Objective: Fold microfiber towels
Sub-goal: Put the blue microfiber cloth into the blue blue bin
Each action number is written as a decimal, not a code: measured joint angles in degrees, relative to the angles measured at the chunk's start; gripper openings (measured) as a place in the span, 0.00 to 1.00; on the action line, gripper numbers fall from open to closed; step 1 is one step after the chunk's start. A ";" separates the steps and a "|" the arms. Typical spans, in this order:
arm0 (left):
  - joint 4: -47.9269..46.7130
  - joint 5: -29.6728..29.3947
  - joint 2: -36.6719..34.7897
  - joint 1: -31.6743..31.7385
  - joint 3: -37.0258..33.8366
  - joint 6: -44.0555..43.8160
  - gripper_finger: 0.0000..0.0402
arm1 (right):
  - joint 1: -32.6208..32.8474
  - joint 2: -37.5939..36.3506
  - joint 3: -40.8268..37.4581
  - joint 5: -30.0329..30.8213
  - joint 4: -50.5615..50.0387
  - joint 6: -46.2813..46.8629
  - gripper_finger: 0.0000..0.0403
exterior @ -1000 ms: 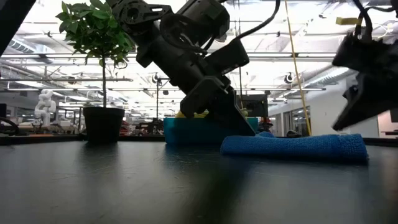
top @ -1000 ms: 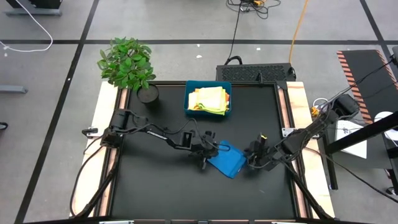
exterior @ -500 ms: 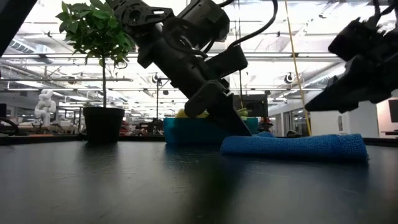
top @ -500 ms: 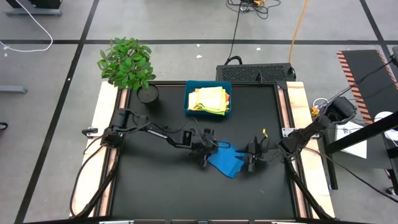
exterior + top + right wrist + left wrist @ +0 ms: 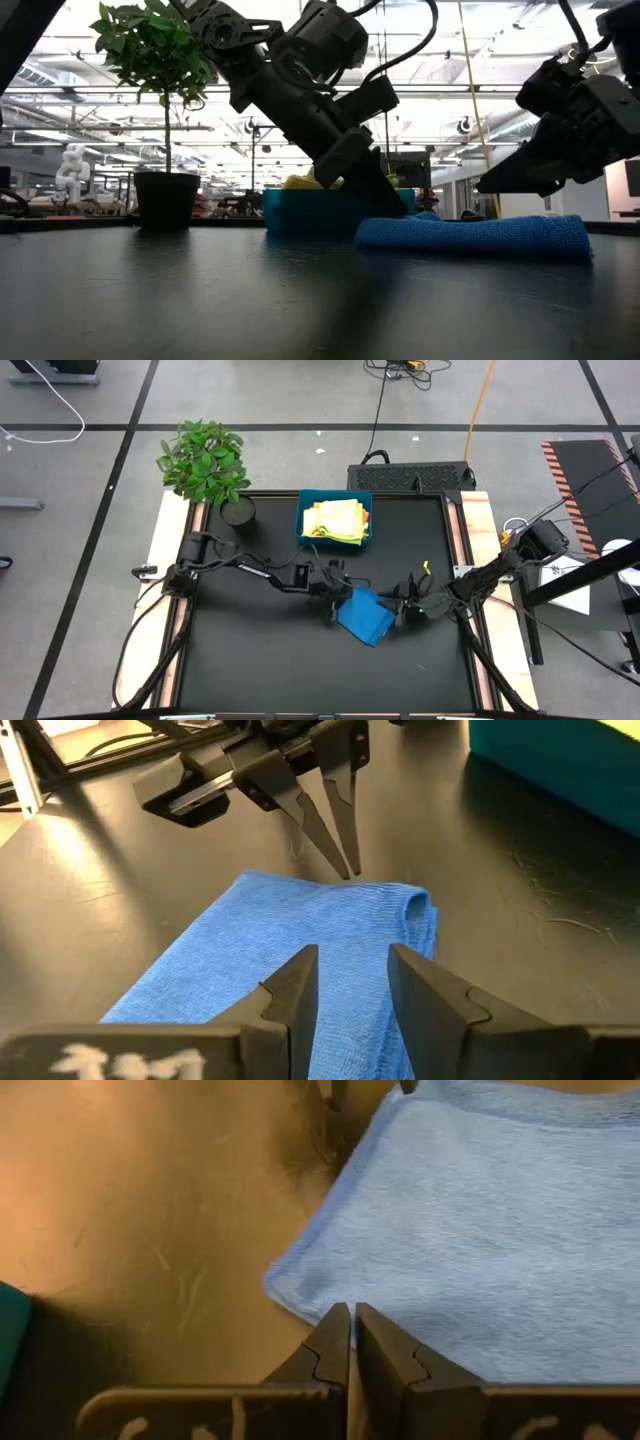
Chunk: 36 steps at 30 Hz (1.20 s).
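Blue towel (image 5: 364, 616) folded, lying mid-table toward right edge. My left gripper (image 5: 338, 607) pinched closed, empty, tips at towel's edge. My right gripper (image 5: 404, 612) parted, hovering above towel.

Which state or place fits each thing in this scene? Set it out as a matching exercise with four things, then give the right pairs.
Things:
1. blue towel
2. left gripper
3. right gripper
4. tray

States or places:
A. open, held above the towel's edge
B. holds yellow and orange towels
C. shut, tips down at the towel's edge
D. lies folded on the table

Pairs: 1-D, 2-C, 3-A, 4-B
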 joint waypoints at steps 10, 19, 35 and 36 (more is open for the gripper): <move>4.93 0.85 0.00 0.27 -0.02 5.73 0.06 | -0.36 0.00 0.00 0.00 -0.03 1.80 0.29; 7.58 1.20 -0.02 0.16 -0.02 7.38 0.06 | -0.35 0.00 0.00 0.09 -0.01 6.80 0.29; 8.11 1.71 -0.02 0.27 -0.03 9.33 0.06 | -2.86 0.00 0.00 -0.61 -0.03 -2.61 0.29; 8.81 1.73 -0.02 0.27 -0.04 8.77 0.06 | -3.41 0.00 0.00 -1.67 -0.03 -2.98 0.29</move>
